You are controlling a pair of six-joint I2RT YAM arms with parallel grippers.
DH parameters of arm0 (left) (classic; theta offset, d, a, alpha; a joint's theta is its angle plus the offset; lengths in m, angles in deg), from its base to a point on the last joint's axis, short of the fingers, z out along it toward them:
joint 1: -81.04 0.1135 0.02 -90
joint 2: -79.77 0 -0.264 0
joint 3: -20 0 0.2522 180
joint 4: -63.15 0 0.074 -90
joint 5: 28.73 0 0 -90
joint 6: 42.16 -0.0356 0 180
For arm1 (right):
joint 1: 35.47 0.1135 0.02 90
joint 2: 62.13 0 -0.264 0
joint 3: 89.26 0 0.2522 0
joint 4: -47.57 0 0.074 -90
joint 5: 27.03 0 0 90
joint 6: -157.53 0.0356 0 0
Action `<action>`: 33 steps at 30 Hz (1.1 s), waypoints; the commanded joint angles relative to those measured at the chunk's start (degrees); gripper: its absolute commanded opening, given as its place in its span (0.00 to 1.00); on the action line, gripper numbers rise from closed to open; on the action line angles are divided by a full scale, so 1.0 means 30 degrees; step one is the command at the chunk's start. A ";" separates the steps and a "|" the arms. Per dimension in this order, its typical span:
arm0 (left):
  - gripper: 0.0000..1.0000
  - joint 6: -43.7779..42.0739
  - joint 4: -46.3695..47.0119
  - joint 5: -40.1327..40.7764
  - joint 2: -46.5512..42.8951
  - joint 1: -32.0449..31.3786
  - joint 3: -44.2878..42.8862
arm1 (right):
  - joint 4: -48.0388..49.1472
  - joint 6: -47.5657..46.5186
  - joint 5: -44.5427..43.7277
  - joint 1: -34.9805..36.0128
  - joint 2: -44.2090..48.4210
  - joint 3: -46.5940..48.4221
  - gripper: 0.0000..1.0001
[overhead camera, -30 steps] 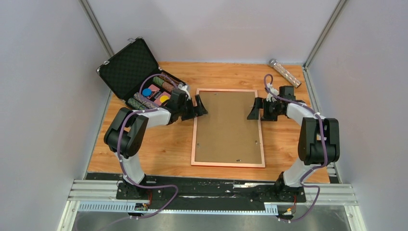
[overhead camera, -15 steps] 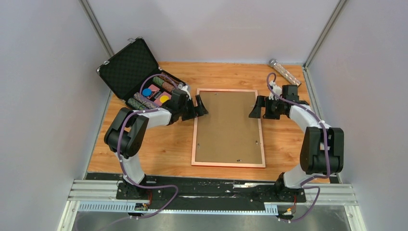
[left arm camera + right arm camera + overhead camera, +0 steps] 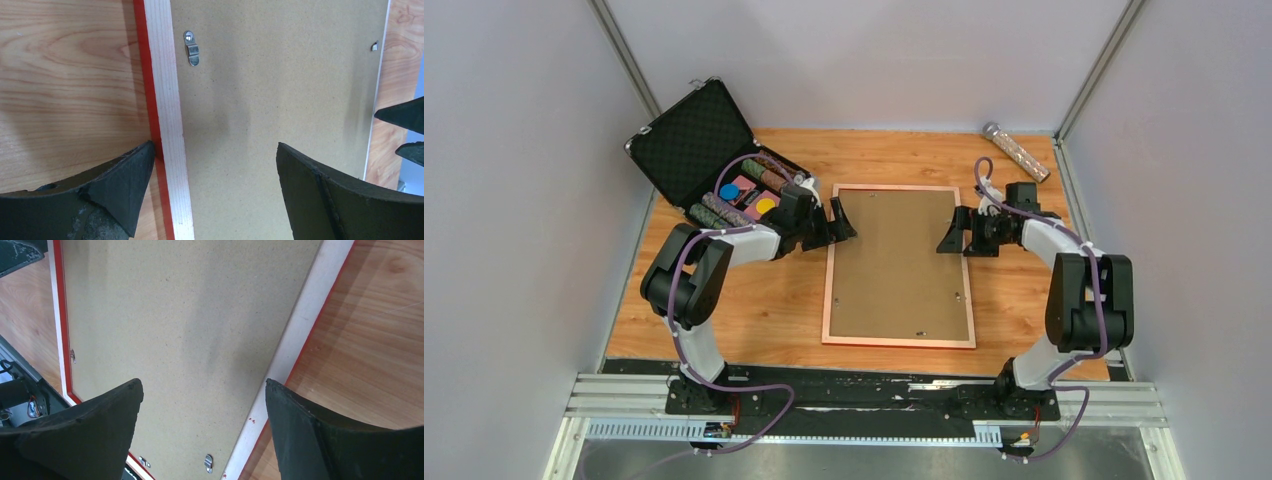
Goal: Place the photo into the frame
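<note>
Overhead view. The frame [image 3: 898,343] lies flat, back side up, at the middle of the wooden table [image 3: 754,300], its rim showing pinkish-copper. A brown backing board [image 3: 896,270] fills the frame. The left gripper [image 3: 844,220] sits at the frame's left rail near the far corner, jaws spread and gripping nothing. The right gripper [image 3: 946,230] sits at the frame's right rail opposite it, jaws also spread and empty. An open black case [image 3: 686,140] holding coloured items stands beyond the frame's far-left corner. A glittery tube [image 3: 1016,151] lies well apart from the frame, off its far-right corner.

Left wrist view. The left gripper [image 3: 215,146] straddles the frame's pale rail [image 3: 167,100]. One fingertip is at the rail's red outer edge and the other is above the backing board [image 3: 280,75]; contact cannot be judged. A metal turn clip [image 3: 191,47] is fixed to the board just inside the rail.

Right wrist view. The right gripper [image 3: 203,382] is wide apart, one finger above the backing board [image 3: 175,315] and the other beyond the frame's rail [image 3: 310,305], over the table [image 3: 375,330]. A clip [image 3: 208,462] shows near the rail.
</note>
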 commanded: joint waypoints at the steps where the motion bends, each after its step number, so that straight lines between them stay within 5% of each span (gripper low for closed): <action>1: 1.00 0.0283 -0.1431 -0.0048 0.0267 -0.0374 0.0134 | 0.0203 0.0054 0.0776 0.0087 -0.0422 -0.0162 0.89; 16: 1.00 0.0340 -0.1498 -0.0049 0.0254 -0.0358 0.0040 | 0.0015 0.0062 0.2282 0.0073 -0.1676 -0.0304 0.88; 33: 1.00 -0.1435 -0.2721 0.0772 -0.1571 -0.0371 -0.0606 | 0.0734 -0.0417 0.1116 0.0058 0.1493 0.1305 0.98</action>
